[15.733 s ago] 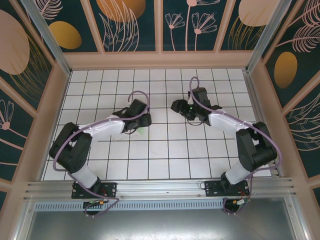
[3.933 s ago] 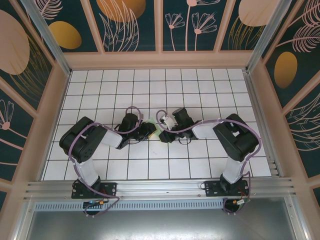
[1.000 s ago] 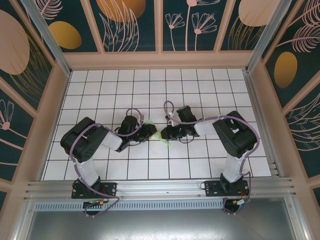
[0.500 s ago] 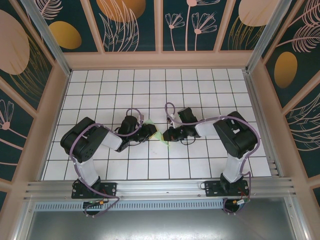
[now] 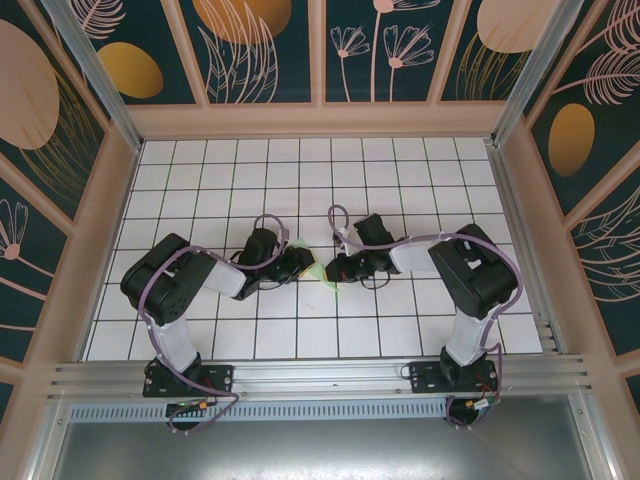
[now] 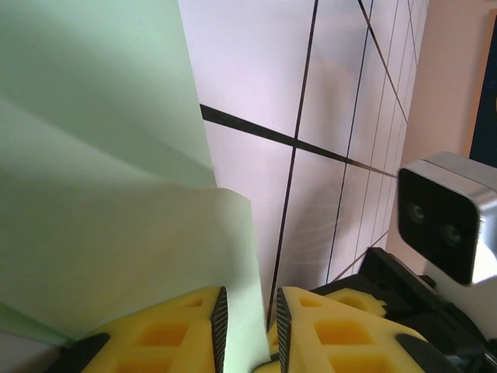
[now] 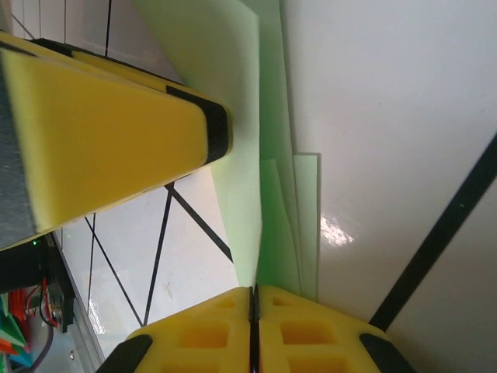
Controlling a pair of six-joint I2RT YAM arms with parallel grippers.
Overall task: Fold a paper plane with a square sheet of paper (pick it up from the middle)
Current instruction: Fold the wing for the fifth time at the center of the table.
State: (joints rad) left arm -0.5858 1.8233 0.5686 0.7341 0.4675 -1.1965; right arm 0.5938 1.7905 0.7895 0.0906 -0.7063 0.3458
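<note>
The square sheet of paper [image 5: 319, 271], pale mint green and folded into layers, stands on the tiles at the table's middle between both grippers. In the left wrist view a flap of the paper [image 6: 101, 194] runs between the pads of my left gripper [image 6: 248, 315]. Its jaws stand narrowly apart, with a sliver of floor showing beside the right pad. In the right wrist view my right gripper [image 7: 254, 303] is shut, its pads pinching a creased edge of the paper [image 7: 268, 155]. From above, the left gripper [image 5: 302, 264] and the right gripper [image 5: 333, 269] nearly touch.
A yellow finger of the left gripper [image 7: 101, 132] hangs close over the paper in the right wrist view. The right arm's wrist camera [image 6: 446, 214] sits just beyond the left jaws. White gridded tiles [image 5: 300, 170] spread around, and wooden walls [image 5: 320, 118] ring the table.
Both arms stay almost still at the table's middle. The strip of paper seen between the grippers has shifted a little.
</note>
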